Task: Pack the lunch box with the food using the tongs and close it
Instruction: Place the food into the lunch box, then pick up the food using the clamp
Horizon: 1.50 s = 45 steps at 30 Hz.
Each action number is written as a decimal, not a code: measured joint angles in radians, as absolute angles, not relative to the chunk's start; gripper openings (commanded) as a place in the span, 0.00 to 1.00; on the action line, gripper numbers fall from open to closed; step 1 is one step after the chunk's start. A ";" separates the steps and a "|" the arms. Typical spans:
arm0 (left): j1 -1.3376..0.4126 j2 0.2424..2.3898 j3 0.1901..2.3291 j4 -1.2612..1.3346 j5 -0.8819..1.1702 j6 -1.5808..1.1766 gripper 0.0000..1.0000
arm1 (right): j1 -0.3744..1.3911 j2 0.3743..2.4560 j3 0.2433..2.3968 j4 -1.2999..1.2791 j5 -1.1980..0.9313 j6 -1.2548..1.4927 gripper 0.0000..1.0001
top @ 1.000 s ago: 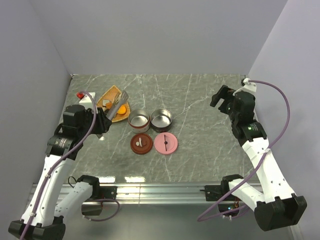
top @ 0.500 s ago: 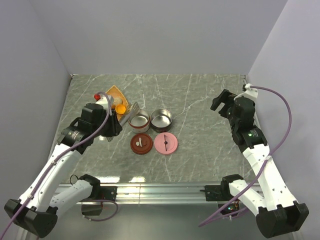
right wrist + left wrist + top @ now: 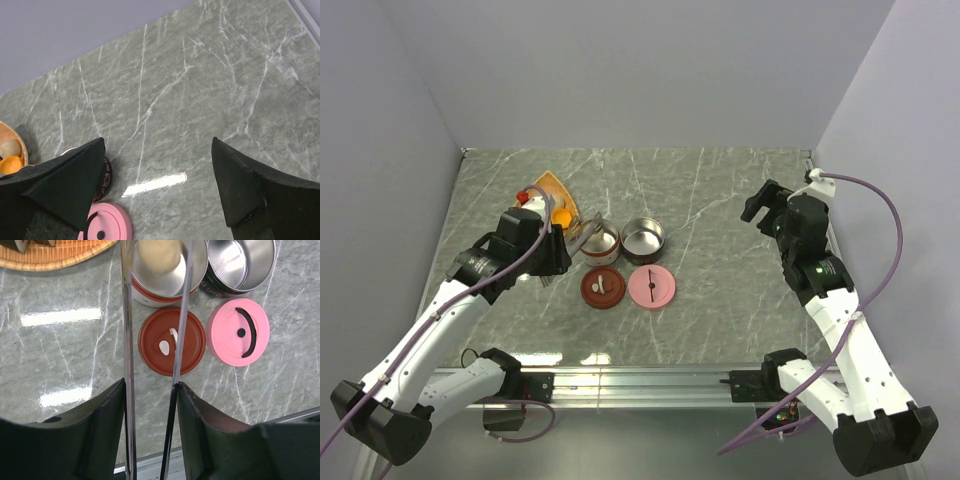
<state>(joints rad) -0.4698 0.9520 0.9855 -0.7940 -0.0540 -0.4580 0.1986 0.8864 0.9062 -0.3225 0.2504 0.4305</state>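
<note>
Pinching the thin, likely springy tongs (image 3: 128,340) midway with our left fingers (image 3: 102,412), we are bracketing a probably soft, light dumpling (image 3: 159,255) over the tin (image 3: 150,294); our right fingers (image 3: 65,180) are gaping.

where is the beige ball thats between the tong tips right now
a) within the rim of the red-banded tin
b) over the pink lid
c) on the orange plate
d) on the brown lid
a: in the left wrist view the beige ball sits between the tips of the tongs, inside the rim of the red-banded tin.
</note>
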 measured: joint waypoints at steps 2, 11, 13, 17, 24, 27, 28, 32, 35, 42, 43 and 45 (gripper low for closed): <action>-0.474 0.953 0.986 -0.794 -0.056 -0.459 0.51 | 0.199 0.886 0.902 -0.322 0.253 0.430 0.93; -0.489 0.953 0.986 -0.791 -0.101 -0.474 0.47 | 0.199 0.884 0.893 -0.326 0.255 0.430 0.93; -0.491 0.957 0.994 -0.793 -0.138 -0.479 0.47 | 0.199 0.885 0.892 -0.326 0.255 0.430 0.93; -0.490 1.030 1.072 -0.794 -0.224 -0.484 0.47 | 0.199 0.885 0.891 -0.325 0.254 0.430 0.93; -0.418 1.153 1.124 -0.783 -0.293 -0.491 0.48 | 0.199 0.885 0.891 -0.324 0.253 0.429 0.93; -0.330 1.156 1.124 -0.782 -0.285 -0.492 0.49 | 0.199 0.883 0.890 -0.325 0.252 0.429 0.93; -0.301 1.155 1.124 -0.782 -0.286 -0.492 0.49 | 0.199 0.882 0.889 -0.326 0.252 0.429 0.93; -0.271 1.153 1.124 -0.783 -0.288 -0.492 0.49 | 0.199 0.877 0.889 -0.326 0.249 0.422 0.93; -0.249 1.140 1.118 -0.783 -0.286 -0.492 0.49 | 0.199 0.877 0.889 -0.326 0.244 0.420 0.93; -0.178 1.135 1.116 -0.807 -0.308 -0.501 0.50 | 0.199 0.878 0.889 -0.326 0.233 0.409 0.94; -0.175 1.135 1.116 -0.812 -0.311 -0.506 0.51 | 0.199 0.879 0.889 -0.326 0.230 0.406 0.93; -0.168 1.135 1.116 -0.822 -0.312 -0.515 0.51 | 0.199 0.882 0.889 -0.326 0.225 0.403 0.93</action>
